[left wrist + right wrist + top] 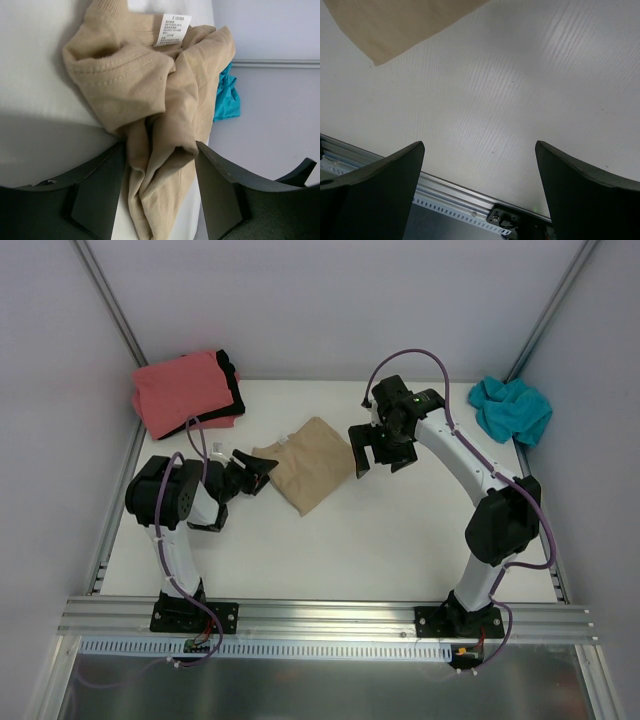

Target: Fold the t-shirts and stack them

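White table top point(400, 540), faintly ribbed (seen from right wrist); slotted aluminium rail point(330, 617) along near edge; pale walls point(330, 300) around.

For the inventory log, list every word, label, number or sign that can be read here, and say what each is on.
"S 193908" (digits blurred, not certain): top line of the white label on the tan t-shirt, left wrist view.
Smaller lines below it on the same label: too small to read.
Top and right wrist views: no readable text.
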Robot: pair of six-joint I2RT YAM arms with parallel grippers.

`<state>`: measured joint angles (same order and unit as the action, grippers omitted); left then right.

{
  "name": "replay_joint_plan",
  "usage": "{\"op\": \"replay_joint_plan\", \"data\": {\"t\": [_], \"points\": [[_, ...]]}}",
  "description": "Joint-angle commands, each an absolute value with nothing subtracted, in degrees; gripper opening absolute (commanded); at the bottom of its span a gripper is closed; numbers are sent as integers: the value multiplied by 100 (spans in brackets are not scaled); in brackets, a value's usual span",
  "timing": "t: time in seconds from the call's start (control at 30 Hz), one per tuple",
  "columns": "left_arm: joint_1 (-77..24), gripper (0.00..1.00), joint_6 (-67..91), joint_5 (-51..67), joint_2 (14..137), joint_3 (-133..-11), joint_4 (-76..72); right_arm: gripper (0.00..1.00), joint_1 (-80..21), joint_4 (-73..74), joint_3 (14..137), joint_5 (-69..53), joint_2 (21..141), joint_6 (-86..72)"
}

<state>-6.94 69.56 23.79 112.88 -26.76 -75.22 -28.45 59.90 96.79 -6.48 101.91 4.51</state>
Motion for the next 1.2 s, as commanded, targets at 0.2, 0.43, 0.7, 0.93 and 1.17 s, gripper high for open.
{"op": "replay_joint_plan", "data": {"t": [0.2, 0.43, 0.7, 0.93, 1.17], "points": [[-844, 57, 6724, 2215, 11707, -3058, -8095, 99, -2883, 6126, 9773, -659, 10055, 413], [-888, 9, 6741, 2197, 11830, -3067, -8086, 99, -2874, 6135, 9773, -650, 10063, 404], [-888, 0, 6356, 2206, 11567, -3234, -7463, 100, -2874, 6152, 9765, -677, 10072, 396], [-879, 0, 4714, 2391, 10583, -4384, -4330, 100, -2874, 6091, 9774, -703, 10064, 352], [-870, 0, 2893, 1811, 10703, -7210, -6, 100, -2874, 5810, 9686, -844, 9941, 194]]}}
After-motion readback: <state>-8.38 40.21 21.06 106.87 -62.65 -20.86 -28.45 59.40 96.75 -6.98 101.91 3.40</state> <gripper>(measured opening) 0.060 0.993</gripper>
